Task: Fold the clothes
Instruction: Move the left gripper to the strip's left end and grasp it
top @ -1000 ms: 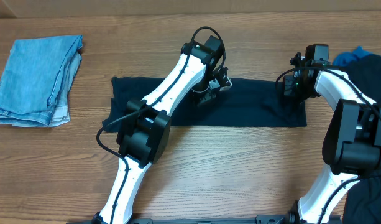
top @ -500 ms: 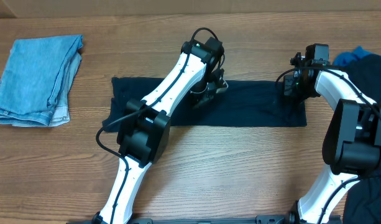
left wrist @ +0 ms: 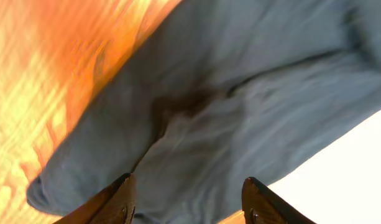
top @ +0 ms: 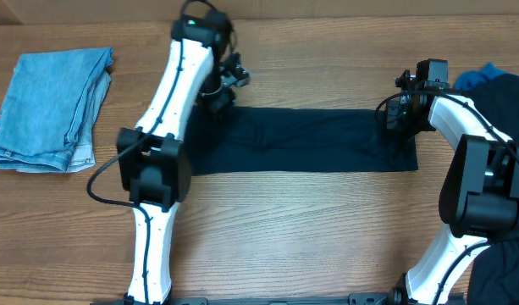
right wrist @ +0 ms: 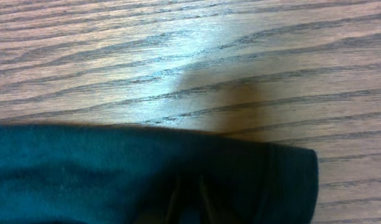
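1. Clothes (top: 310, 140): one dark navy, near-black garment of thin, soft, unmarked cloth. It lies flat at the middle of the table (top: 310, 229) as a long narrow band running from 9 to 3 o'clock. Shallow creases cross it, and its near edge is straight.
2. Wrist views: under the left wrist the clothes (left wrist: 240, 93) look greyish and blurred, with a dark crease near the middle. Under the right wrist the clothes (right wrist: 115, 168) end in a hemmed corner on bare wood.
3. Left gripper (top: 229, 83): above the band's 11 o'clock corner. Its two fingers (left wrist: 119, 199) stand apart with nothing between them.
4. Right gripper (top: 397, 119): at the far corner of the band's 3 o'clock end. Its jaws are nearly together.
5. Count:
   - one navy garment
   - two grippers
   - two arms, the left arm (top: 170, 102) crossing the band's 9 o'clock end and the right arm (top: 475, 169) at 3 o'clock
   - one folded jeans (top: 47, 110) at 9 o'clock, well apart from the band
   - one heap (top: 505, 93) of dark cloth with a bright blue scrap, at the 3 o'clock edge
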`<state>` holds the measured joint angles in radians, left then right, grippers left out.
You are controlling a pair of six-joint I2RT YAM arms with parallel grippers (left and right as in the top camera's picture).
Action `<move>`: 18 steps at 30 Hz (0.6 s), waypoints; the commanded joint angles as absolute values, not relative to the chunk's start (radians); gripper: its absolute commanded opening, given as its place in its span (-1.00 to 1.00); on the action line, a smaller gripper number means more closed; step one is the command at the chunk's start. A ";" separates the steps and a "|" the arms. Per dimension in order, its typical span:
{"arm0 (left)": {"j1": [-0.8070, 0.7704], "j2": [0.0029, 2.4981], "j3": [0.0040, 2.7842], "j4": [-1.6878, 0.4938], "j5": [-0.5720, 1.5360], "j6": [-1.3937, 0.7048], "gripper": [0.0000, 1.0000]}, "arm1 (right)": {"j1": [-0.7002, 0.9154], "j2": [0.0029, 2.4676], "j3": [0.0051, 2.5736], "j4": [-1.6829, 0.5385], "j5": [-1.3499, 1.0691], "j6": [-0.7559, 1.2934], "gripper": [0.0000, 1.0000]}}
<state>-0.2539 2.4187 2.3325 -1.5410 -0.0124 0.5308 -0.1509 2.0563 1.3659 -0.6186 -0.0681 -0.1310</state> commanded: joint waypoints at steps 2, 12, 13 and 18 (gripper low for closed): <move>-0.200 2.418 2.239 -1.540 -0.030 0.500 0.14 | -0.159 2.088 1.354 -0.606 -0.053 -0.130 -0.68; 0.028 1.973 2.012 -1.448 0.195 0.308 0.60 | -0.159 2.088 1.354 -0.570 -0.054 -0.129 -0.67; 0.034 1.915 1.919 -1.396 0.160 0.282 0.63 | -0.159 2.088 1.354 -0.557 -0.054 -0.119 -0.67; -0.039 1.760 1.413 -0.931 -0.074 0.318 0.89 | -0.159 2.088 1.354 -0.539 -0.057 -0.103 -0.67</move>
